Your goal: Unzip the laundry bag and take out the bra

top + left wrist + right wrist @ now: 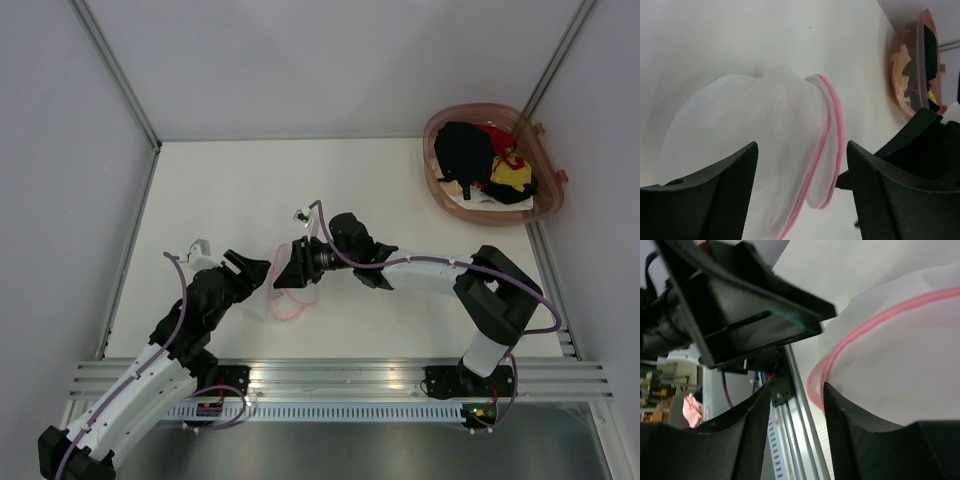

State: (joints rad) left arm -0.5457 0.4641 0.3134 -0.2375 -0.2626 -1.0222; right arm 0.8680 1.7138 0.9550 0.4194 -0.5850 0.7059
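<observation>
The laundry bag [290, 305] is a small white mesh pouch with a pink zipper rim, lying on the table between my two grippers. In the left wrist view the bag [770, 130] fills the space ahead of and between my left gripper's [802, 200] open jaws, which do not pinch it. My left gripper [258, 270] faces my right gripper [285, 275]. In the right wrist view my right gripper [795, 440] is open with nothing between its jaws, and the bag [900, 350] lies against the outer side of one finger [865, 440]. No bra shows.
A pinkish-brown plastic basket [432, 165] holding dark, red and yellow clothes stands at the back right, and also shows in the left wrist view [897, 75]. An aluminium rail [340, 375] runs along the near table edge. White walls enclose the table.
</observation>
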